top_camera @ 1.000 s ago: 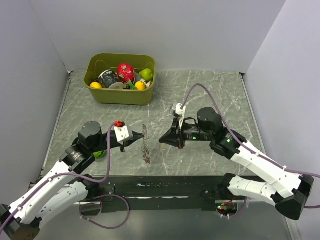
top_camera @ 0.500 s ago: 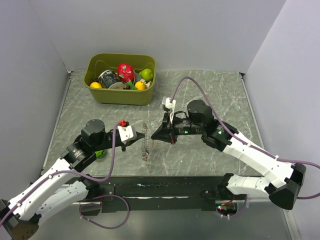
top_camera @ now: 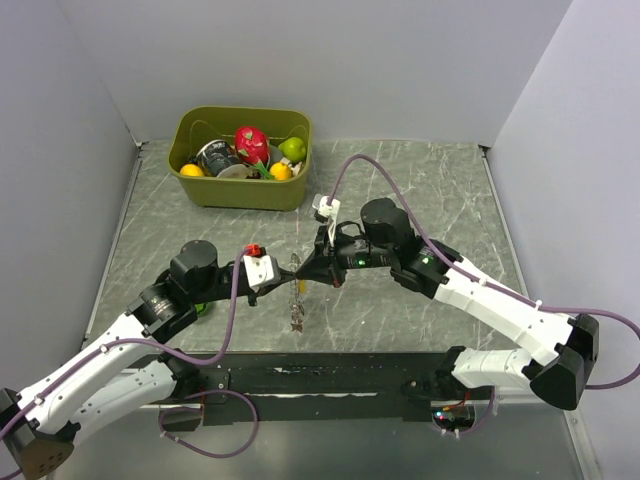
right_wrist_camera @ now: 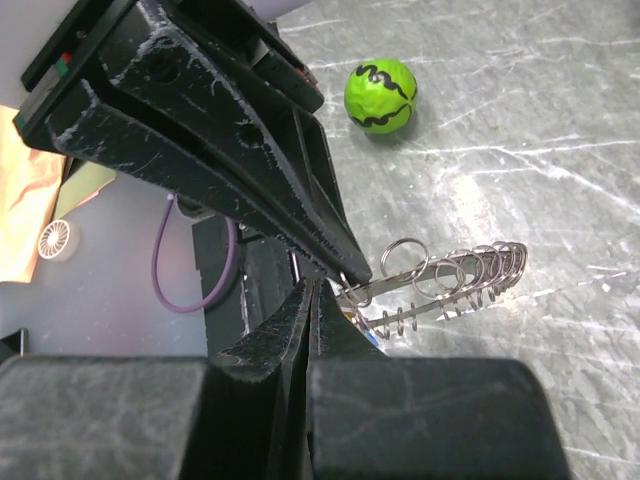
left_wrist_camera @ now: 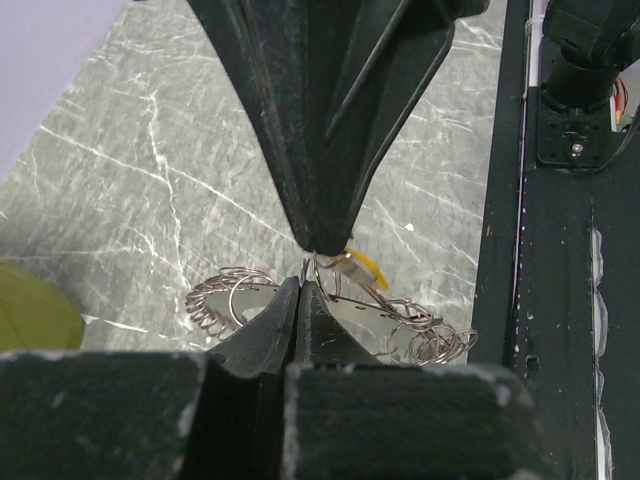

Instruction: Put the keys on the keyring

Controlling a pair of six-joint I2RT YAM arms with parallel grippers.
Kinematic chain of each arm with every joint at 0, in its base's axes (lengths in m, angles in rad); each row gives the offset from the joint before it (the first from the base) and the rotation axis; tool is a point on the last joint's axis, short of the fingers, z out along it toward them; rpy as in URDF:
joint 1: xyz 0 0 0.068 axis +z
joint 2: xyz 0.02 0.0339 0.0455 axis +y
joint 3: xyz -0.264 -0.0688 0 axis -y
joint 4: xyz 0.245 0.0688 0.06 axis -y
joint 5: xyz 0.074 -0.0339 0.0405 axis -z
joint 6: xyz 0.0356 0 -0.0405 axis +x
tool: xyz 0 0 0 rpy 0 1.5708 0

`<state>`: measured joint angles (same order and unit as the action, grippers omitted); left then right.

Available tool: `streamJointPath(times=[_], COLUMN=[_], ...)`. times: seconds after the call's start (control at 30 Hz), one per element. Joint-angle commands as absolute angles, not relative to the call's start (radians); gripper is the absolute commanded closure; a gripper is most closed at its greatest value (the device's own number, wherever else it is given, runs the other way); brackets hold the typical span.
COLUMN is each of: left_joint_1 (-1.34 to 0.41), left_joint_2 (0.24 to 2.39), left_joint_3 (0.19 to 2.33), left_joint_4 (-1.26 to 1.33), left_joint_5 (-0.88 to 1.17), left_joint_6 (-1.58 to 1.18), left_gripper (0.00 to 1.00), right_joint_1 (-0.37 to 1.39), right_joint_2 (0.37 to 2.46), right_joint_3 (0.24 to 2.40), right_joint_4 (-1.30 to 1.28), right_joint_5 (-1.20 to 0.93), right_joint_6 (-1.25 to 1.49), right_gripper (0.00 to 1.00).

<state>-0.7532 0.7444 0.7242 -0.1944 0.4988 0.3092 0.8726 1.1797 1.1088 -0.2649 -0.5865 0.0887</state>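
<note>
The keyring (top_camera: 296,303) is a thin metal strip strung with several small wire rings, and it hangs from my left gripper (top_camera: 289,272) above the table. In the left wrist view my left gripper (left_wrist_camera: 303,284) is shut on one ring of the keyring (left_wrist_camera: 410,335). My right gripper (top_camera: 303,279) meets it tip to tip. A key with a yellow head (left_wrist_camera: 364,268) sits at the right gripper's shut tip. In the right wrist view my right gripper (right_wrist_camera: 310,287) is shut beside the keyring (right_wrist_camera: 455,274). A black-headed key is not visible.
An olive bin (top_camera: 240,196) with fruit and a can stands at the back left. A green ball with a black squiggle (right_wrist_camera: 380,95) lies on the marble table under my left arm. A black rail (top_camera: 330,378) runs along the near edge.
My right gripper has moved left until its tip meets the left gripper's tip at the keyring. My left gripper has edged right and forward, still holding the hanging keyring.
</note>
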Motion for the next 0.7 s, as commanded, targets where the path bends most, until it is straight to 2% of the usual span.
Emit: streamJointPath(times=[0.0,0.3,0.67], left_joint_1=[-0.764,-0.765,-0.767], left_joint_2=[0.742,0.739,0.712], left_joint_3=[0.775,0.775,0.761], left_joint_4=[-0.103,-0.092,-0.086], left_joint_5=[0.503,0.502,0.503], left_joint_6=[0.304,0.295,0.281], left_gripper=[0.99,0.99,0.99], right_joint_1=[0.879,0.877,0.867], right_joint_2=[1.164,1.175,1.129], right_joint_3=[1.097,1.083,1.031], right_joint_4=[-0.19,-0.184,-0.189], right_joint_5=[-0.568,-0.569,-0.463], right_joint_6=[0.098,0.1,0.112], right_gripper=[1.0,1.0,1.0])
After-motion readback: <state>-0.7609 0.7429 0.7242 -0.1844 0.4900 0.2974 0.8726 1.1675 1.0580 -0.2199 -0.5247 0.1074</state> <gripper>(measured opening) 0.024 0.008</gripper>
